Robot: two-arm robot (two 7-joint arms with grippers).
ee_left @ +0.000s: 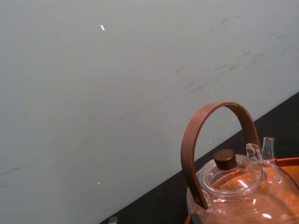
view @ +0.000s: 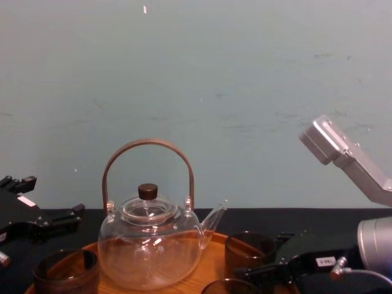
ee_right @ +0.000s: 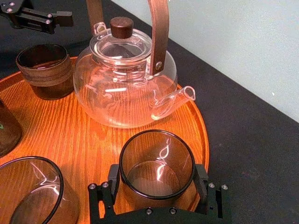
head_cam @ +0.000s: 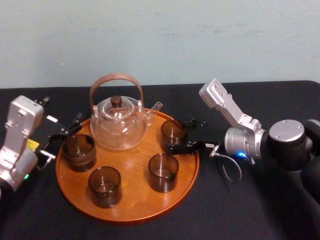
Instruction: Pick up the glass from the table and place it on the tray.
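Foremost item: front glass (head_cam: 104,186), a short, smoky-brown, straight-walled tumbler, upright near the front of the tray (head_cam: 125,216).

Tray: round, orange-brown wood with visible grain and a low raised rim, lying on the black-clothed table (head_cam: 260,210).

Second glass (head_cam: 163,171): same type, upright, right of centre on the tray.

Left glass (head_cam: 78,151): upright at the tray's left side, with a darker band round its wall.

Glass (ee_right: 156,163), the task's item: tinted brown and see-through, with a thin dark rim, a plain cylindrical wall and nothing inside. It stands upright on the tray's right rear, just inside the rim and beside the teapot's spout.

Right gripper (head_cam: 180,135): reaches in from the right, its black fingers (ee_right: 202,179) open on opposite sides of this glass, not gripping it.

Teapot (head_cam: 119,122): clear glass, with a brown hoop handle and a dark lid knob, at the tray's rear centre.

Left gripper (head_cam: 64,137): fingers apart, holding nothing, at the tray's left edge just beside the left glass.
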